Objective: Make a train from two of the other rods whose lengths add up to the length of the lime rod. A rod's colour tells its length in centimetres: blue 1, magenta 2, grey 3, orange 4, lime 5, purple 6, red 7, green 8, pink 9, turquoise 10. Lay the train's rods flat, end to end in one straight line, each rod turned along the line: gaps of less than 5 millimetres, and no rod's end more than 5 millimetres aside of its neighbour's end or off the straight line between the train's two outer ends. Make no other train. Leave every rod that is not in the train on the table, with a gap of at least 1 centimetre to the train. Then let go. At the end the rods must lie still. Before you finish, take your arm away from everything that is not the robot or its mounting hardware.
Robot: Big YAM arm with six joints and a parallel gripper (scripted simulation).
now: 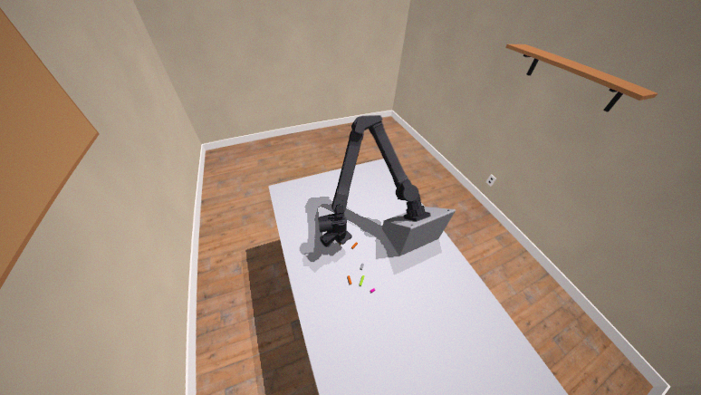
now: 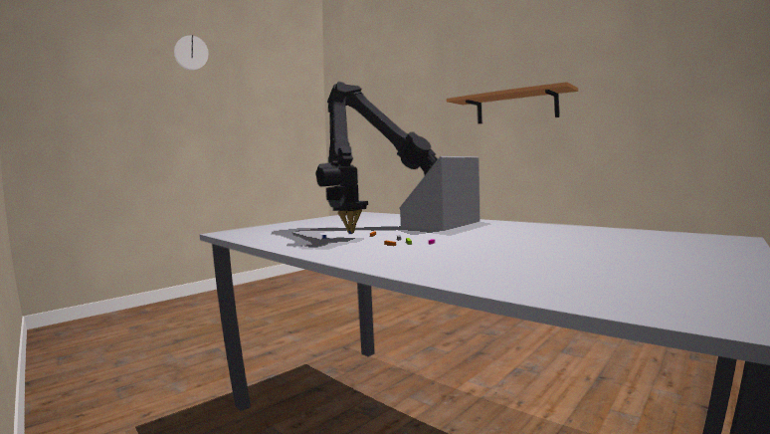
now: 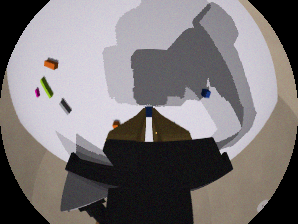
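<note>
My gripper is shut on a blue rod, low over the table; whether the rod touches the table I cannot tell. A second blue rod lies apart in the arm's shadow. One orange rod lies near the gripper, partly behind a finger in the wrist view. The other orange rod lies beside the lime rod. The grey rod and magenta rod lie apart.
The arm's grey base block stands on the white table, to the right of the gripper in the top and exterior views. The table's long edge runs to the left of the rods in the top view.
</note>
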